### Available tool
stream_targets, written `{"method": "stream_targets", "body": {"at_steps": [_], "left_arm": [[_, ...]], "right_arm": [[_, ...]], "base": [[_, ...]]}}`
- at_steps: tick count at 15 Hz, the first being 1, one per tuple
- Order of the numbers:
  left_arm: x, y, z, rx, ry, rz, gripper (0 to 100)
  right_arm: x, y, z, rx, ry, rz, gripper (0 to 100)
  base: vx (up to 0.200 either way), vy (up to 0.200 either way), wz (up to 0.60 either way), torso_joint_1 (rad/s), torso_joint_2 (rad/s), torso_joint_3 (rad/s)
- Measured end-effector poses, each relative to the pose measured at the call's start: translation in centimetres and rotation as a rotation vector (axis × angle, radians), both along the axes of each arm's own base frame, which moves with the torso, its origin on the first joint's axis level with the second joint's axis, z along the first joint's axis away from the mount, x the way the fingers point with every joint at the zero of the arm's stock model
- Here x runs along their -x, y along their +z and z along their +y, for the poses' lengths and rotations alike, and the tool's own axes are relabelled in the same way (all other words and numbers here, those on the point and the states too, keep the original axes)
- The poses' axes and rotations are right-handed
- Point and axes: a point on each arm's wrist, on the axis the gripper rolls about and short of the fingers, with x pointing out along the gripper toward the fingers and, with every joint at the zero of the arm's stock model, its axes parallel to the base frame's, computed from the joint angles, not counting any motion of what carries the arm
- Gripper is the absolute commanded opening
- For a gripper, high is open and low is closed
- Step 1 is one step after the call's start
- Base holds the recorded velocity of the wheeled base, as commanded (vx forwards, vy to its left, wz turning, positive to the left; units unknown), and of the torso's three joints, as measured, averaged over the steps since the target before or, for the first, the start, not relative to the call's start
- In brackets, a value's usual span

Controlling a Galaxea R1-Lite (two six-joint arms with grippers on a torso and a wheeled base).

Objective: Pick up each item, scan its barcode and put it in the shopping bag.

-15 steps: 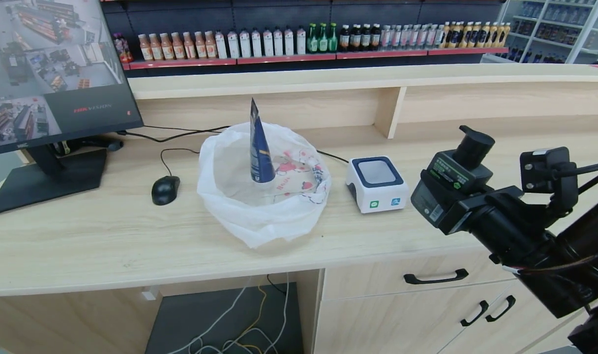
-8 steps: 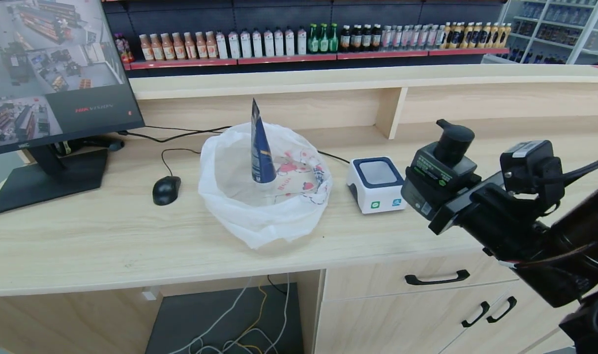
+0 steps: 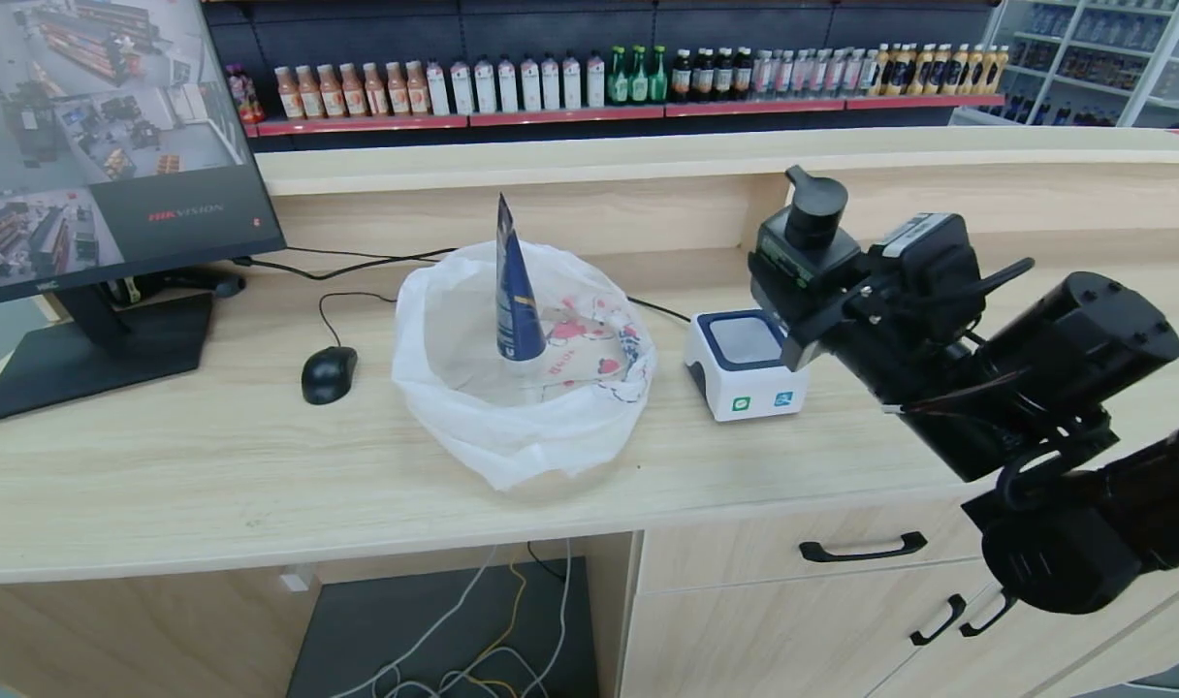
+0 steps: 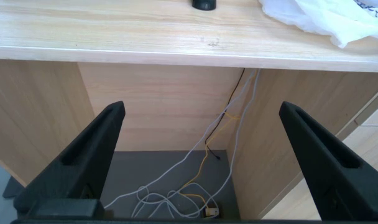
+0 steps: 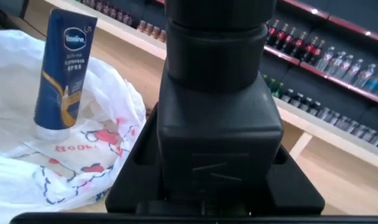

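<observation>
- Swinging up and inward, the right claw carries the black square-bodied plastic bottle from farther right over the bench to a spot close beside the white box-shaped barcode scanner with its dark window.
- A second ago that bottle hung lower and just to the right of the scanner. Half a second ago it was partway in. Now its round cap points up and its body sits over the scanner's right edge in the head view.
- Claw check: the right one is clamped on the bottle's lower body. The left claw hangs below the edge of the pale wooden bench, fingers spread wide with nothing between them.
- My read: the pick-up is done and the scan step is in hand, though the barcode face may yet need turning toward the window.
- Nothing else has budged. The crinkled white plastic shopping bag sits open mid-bench, and the dark blue squeeze tube stands on its cap inside it, already bagged.
</observation>
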Motion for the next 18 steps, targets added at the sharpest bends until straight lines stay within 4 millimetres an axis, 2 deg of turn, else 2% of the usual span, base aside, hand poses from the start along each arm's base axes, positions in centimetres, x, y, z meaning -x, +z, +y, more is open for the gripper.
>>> {"method": "stream_targets", "body": {"at_steps": [2, 4, 10, 18], "left_arm": [[0.0, 0.0, 0.0, 0.000, 0.000, 0.000, 100], [0.0, 0.0, 0.0, 0.000, 0.000, 0.000, 100], [0.0, 0.0, 0.0, 0.000, 0.000, 0.000, 100], [0.0, 0.0, 0.0, 0.000, 0.000, 0.000, 100]], "right_arm": [[-0.9, -0.7, 0.5, 0.076, 0.014, -0.031, 0], [-1.5, -1.3, 0.1, 0.143, -0.027, -0.061, 0], [-4.5, -1.6, 0.6, 0.254, 0.034, -0.186, 0], [-6.2, -3.1, -1.4, 0.346, 0.093, -0.208, 0]], "base": [[0.000, 0.000, 0.00, 0.000, 0.00, 0.000], [0.000, 0.000, 0.00, 0.000, 0.00, 0.000], [0.000, 0.000, 0.00, 0.000, 0.00, 0.000], [0.000, 0.000, 0.00, 0.000, 0.00, 0.000]]}}
